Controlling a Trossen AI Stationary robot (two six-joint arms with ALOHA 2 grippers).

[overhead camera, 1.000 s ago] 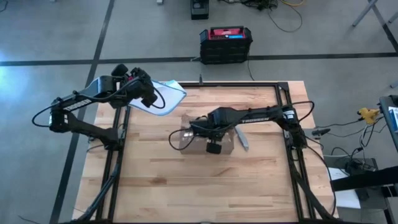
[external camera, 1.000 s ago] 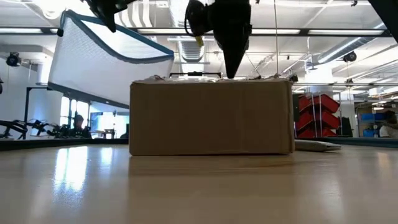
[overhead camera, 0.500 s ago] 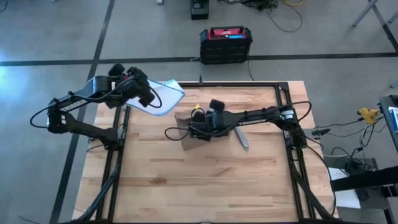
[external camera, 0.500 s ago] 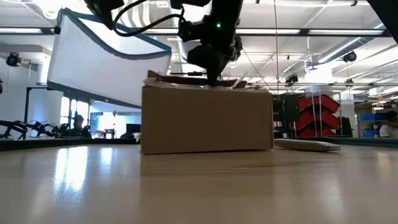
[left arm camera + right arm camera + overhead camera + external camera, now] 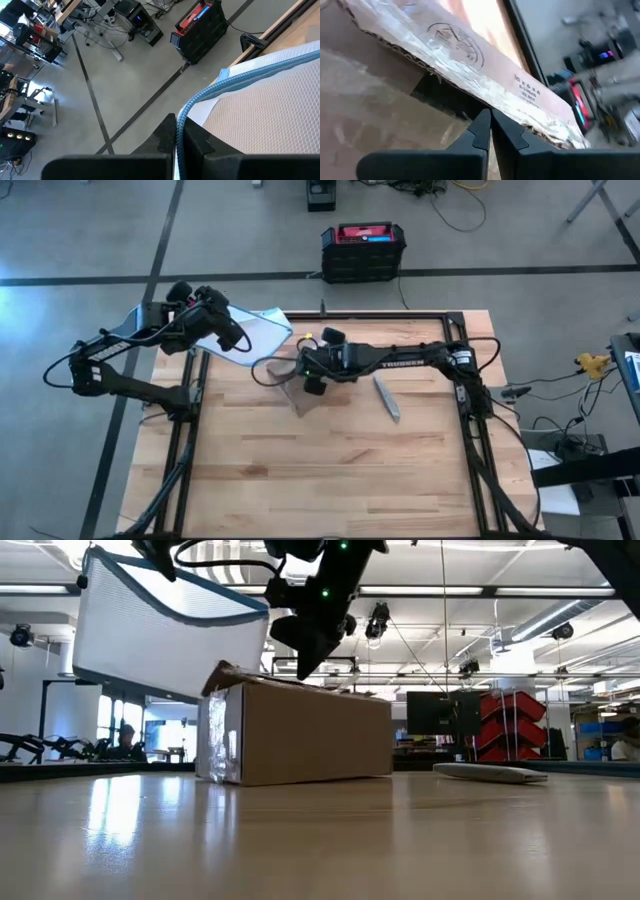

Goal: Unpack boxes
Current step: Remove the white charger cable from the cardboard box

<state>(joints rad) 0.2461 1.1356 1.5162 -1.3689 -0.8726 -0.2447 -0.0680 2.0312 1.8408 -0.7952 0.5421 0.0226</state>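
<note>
On the pale wooden table (image 5: 330,470) the brown cardboard box (image 5: 300,380) lies directly under my right gripper (image 5: 312,372), whose closed fingers pinch the taped flap, while my left gripper (image 5: 222,330), pinching the clear blue-edged pouch (image 5: 262,330), is farther.

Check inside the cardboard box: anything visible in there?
Nothing. The box shows only its outer walls, taped flaps and a dark gap under one flap. The right gripper, shut, sits at that gap. Contents are covered.

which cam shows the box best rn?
Low view: the box shows whole from the side, taped end at the left. High view has the right arm across it. Right wrist view shows only its taped flaps close up. Left wrist view misses it.
</note>
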